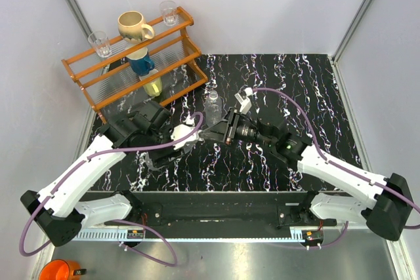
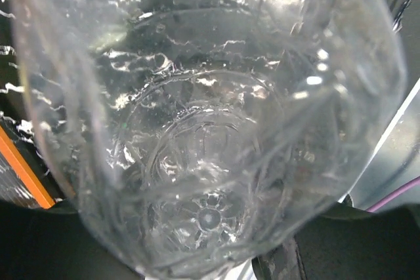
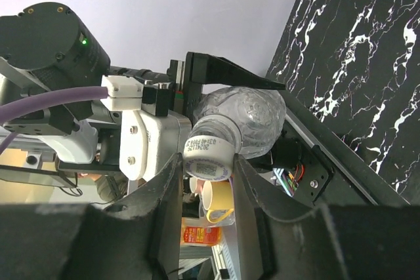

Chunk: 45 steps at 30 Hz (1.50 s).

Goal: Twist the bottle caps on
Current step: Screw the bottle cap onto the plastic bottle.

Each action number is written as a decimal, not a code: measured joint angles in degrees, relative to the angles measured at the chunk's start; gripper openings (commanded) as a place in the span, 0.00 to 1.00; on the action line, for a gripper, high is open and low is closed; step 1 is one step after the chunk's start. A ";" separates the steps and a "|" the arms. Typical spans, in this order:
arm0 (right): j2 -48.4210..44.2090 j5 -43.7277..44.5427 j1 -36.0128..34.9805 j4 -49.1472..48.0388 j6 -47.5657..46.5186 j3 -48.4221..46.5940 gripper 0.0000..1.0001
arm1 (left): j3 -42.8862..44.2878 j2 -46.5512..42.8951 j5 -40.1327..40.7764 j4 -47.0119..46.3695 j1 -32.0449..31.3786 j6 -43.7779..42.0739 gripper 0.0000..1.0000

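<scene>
A black marble-patterned table (image 1: 295, 83) sits between pale walls (image 1: 262, 4), and the work goes on above its near middle, where the two arms meet.

The cap (image 3: 211, 151), white with a printed code on its side, sits on the neck of a bottle (image 3: 239, 113) held on its side in the air. The right gripper (image 3: 208, 162) is closed on the cap, one dark finger pressed to each side. The left gripper (image 3: 272, 116) clamps the ribbed body just behind the shoulder, and its wrist camera sees almost nothing but clear plastic. How far the thread has caught cannot be told.

The step in hand looks like the turning itself. It should go best with the right wrist rolling about the line of the neck, so that the cap does not tilt and cross-thread, with only a light push toward the bottle. The left grip needs to be firm enough that the body does not spin, yet gentle, since thin plastic will dent. If the bottle starts twisting with the cap, the cap is probably tight.

A second bottle (image 1: 212, 104) stands upright on the table just beyond the grippers; its cap cannot be made out. A wooden rack (image 1: 186, 16) with mugs and glasses stands at the far left.
</scene>
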<state>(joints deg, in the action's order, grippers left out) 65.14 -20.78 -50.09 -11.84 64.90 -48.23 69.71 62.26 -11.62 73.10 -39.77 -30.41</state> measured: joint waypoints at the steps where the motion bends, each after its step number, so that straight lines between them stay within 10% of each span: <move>1: -0.50 -0.20 0.20 0.55 -0.13 0.00 0.17 | 0.00 0.00 -0.55 -0.22 -0.07 -0.17 0.09; 25: -0.85 -20.94 13.29 23.69 -12.39 -13.31 0.10 | -6.97 -1.53 -2.67 -3.65 -5.14 -8.79 0.10; 45: 2.16 -20.39 12.68 12.52 -5.14 -5.51 0.09 | -6.49 4.31 0.44 -8.13 -7.72 -7.04 0.09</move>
<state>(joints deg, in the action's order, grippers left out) 67.31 -41.17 -37.41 0.69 59.77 -53.74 63.22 66.57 -11.18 64.97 -47.48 -37.45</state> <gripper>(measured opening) 0.368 0.568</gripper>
